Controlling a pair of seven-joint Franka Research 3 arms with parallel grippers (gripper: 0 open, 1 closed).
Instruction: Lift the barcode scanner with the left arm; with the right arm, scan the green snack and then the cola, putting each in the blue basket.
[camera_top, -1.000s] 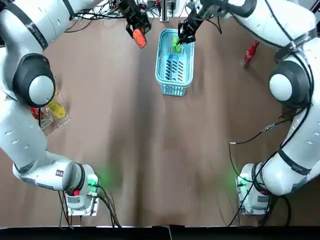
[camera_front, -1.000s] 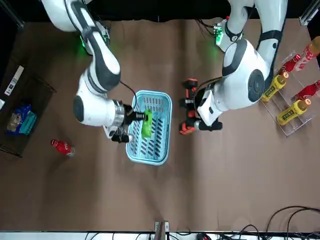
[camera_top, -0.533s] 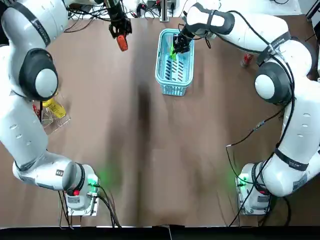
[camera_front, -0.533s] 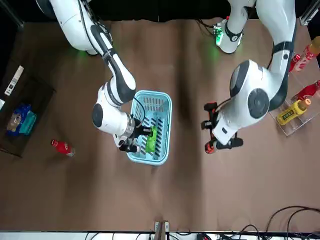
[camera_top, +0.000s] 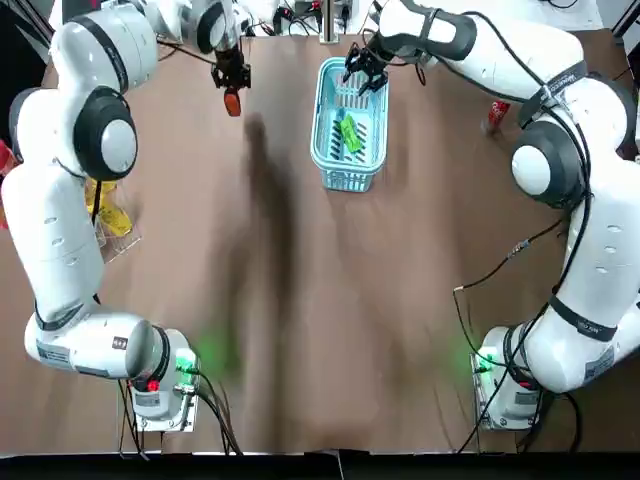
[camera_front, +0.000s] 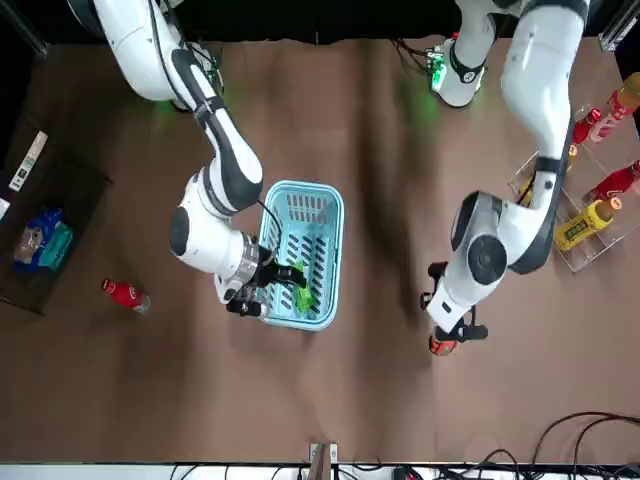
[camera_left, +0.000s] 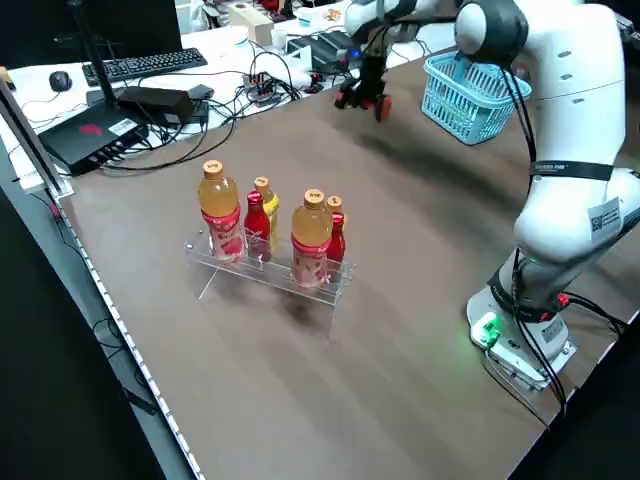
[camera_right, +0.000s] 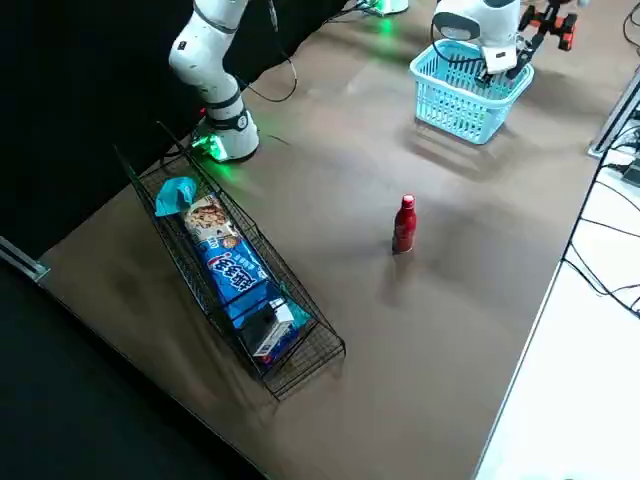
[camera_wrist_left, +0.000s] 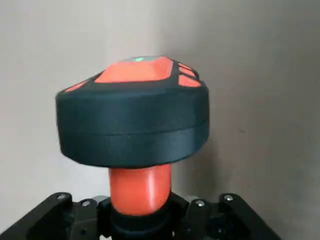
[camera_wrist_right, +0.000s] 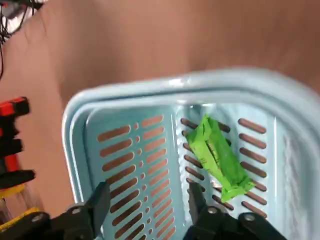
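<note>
Across the matte brown surface (camera_top: 300, 300): a black wire tray (camera_right: 240, 275) of snack packets at the robot's right edge and a clear acrylic rack (camera_left: 265, 262) of capped drink bottles at its left. Blue basket (camera_top: 318, 120), slotted plastic with rounded corners, stands at far centre. Right pincer (camera_wrist_right: 147, 205), fingers spread and empty, hovers over the basket's far rim. Red cola (camera_right: 403, 224) bottle stands upright, well to the basket's right. Left pincer (camera_top: 230, 78) clamps the orange handle of the barcode scanner (camera_wrist_left: 134, 112), whose domed head is black and orange, clear of the surface left of the basket. Green snack (camera_wrist_right: 217, 157), in a crinkled wrapper, lies on the basket floor.
</note>
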